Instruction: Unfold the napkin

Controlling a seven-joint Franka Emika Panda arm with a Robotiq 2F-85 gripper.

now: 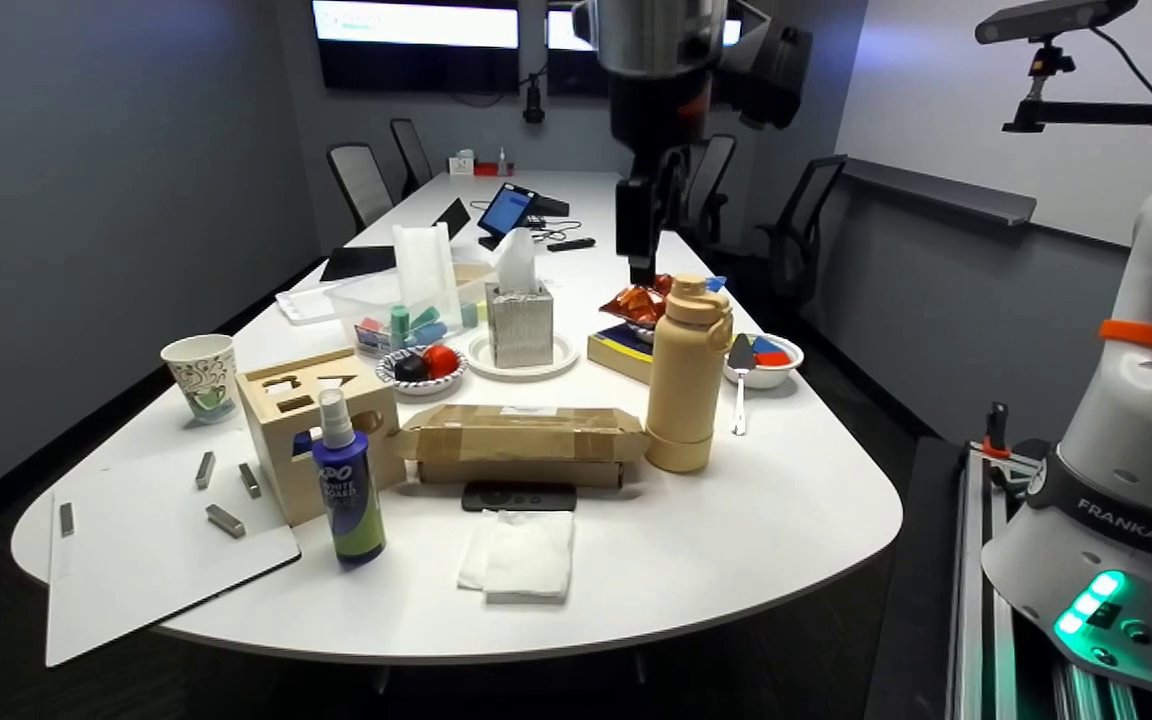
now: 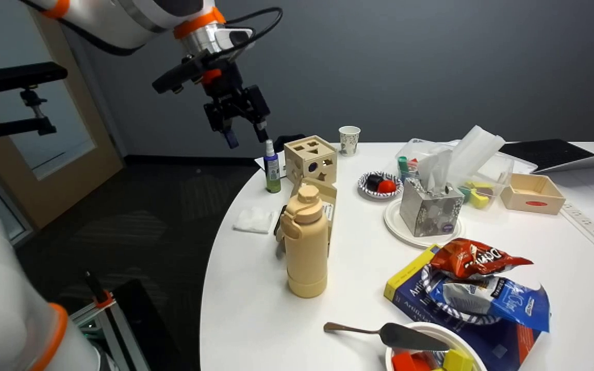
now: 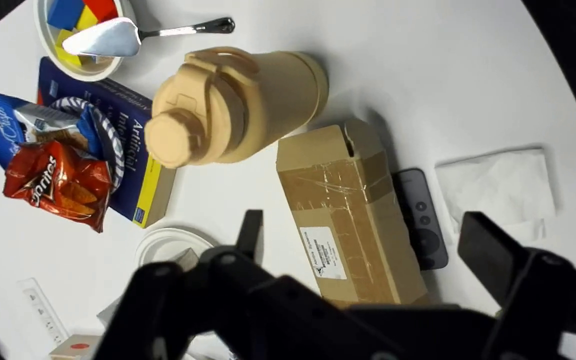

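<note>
The white napkin [image 1: 528, 555] lies folded and flat on the table near its rounded edge, with a thinner layer sticking out along one side. It shows also in an exterior view [image 2: 254, 220] and, at the right, in the wrist view [image 3: 498, 187], where a finger covers a small part of its lower side. High above the table hangs my gripper [image 2: 247, 136], well clear of the napkin. Its jaws are wide apart in the wrist view, and nothing is held between the fingertips; the cardboard box and a remote show far below the gripper [image 3: 364, 220].
A dark remote [image 1: 519, 496] and a taped cardboard box [image 1: 524, 435] lie right beside the napkin. A tall tan bottle [image 1: 686, 380], a purple-green spray bottle [image 1: 348, 490] and a wooden shape box [image 2: 311, 157] stand close by. The table's edge [image 1: 536, 652] runs just past the napkin.
</note>
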